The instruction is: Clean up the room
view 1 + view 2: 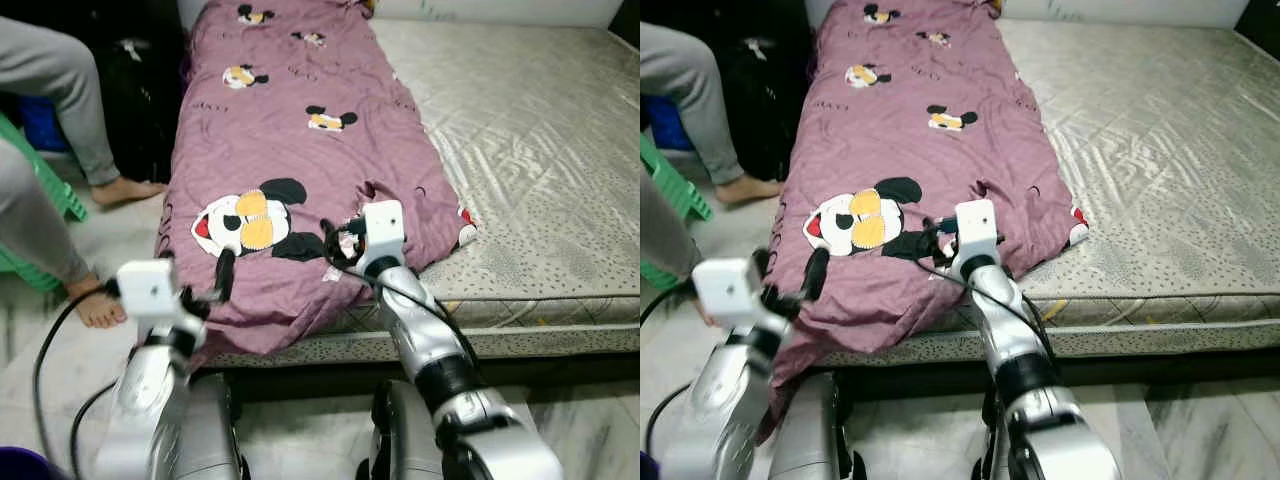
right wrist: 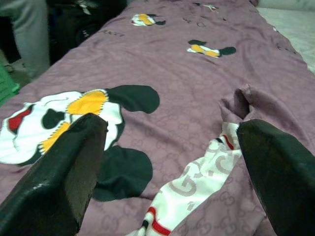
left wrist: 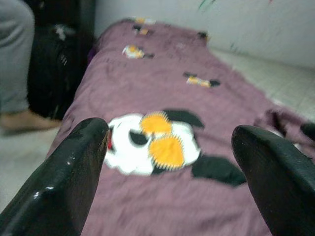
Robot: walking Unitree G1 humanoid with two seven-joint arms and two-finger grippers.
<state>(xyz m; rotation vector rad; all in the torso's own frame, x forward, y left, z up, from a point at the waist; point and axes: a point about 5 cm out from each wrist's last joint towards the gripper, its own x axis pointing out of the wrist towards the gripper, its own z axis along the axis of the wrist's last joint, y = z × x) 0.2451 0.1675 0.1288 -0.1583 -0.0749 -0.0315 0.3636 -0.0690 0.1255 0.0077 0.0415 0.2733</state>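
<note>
A purple blanket (image 1: 300,130) printed with cartoon mice lies lengthwise along the left half of a bare grey mattress (image 1: 530,150), its near end draped over the bed's front edge. My left gripper (image 1: 215,280), fingers spread and grasping nothing, hovers at the blanket's near-left corner, about 7 o'clock from the large mouse print (image 1: 245,220). My right gripper (image 1: 335,245), likewise released and empty, sits low over the blanket's near edge at roughly 4 o'clock from that print, beside a turned-up fold showing white lining (image 2: 197,182). A person's bare feet (image 1: 125,190) rest on the floor at the bed's left.
</note>
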